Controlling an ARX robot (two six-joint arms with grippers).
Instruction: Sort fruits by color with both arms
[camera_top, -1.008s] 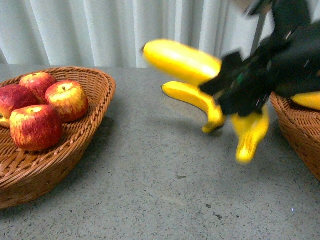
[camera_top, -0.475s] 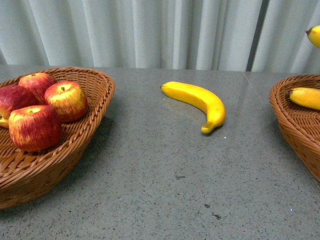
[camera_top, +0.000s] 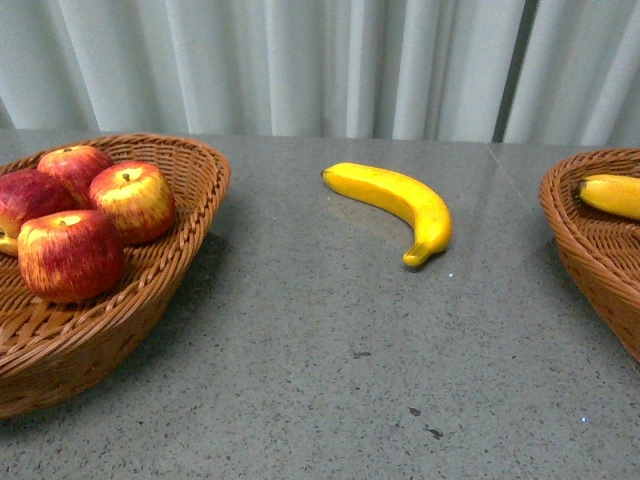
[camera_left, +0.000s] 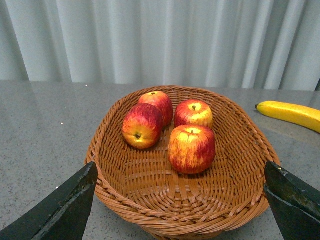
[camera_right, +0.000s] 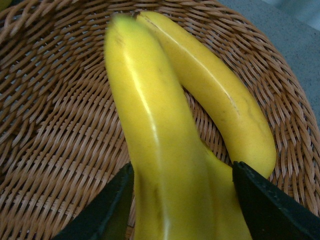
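Observation:
Several red apples (camera_top: 70, 250) lie in the left wicker basket (camera_top: 190, 165); they also show in the left wrist view (camera_left: 192, 149). One banana (camera_top: 400, 200) lies on the grey table between the baskets. Another banana (camera_top: 612, 195) lies in the right basket (camera_top: 580, 240). My right gripper (camera_right: 182, 205) is opening and letting go of a banana (camera_right: 155, 145) over the right basket (camera_right: 55, 140), beside the banana lying there (camera_right: 220, 95). My left gripper (camera_left: 182, 200) is open and empty, just short of the apple basket (camera_left: 165, 210). Neither arm shows in the front view.
A pale curtain (camera_top: 300, 60) hangs behind the table. The grey tabletop (camera_top: 330, 380) runs between the two baskets. The lone banana's tip shows in the left wrist view (camera_left: 292, 112).
The right arm with its banana has left the front view to the right, toward the right basket. The banana on the table and the apples have not moved.

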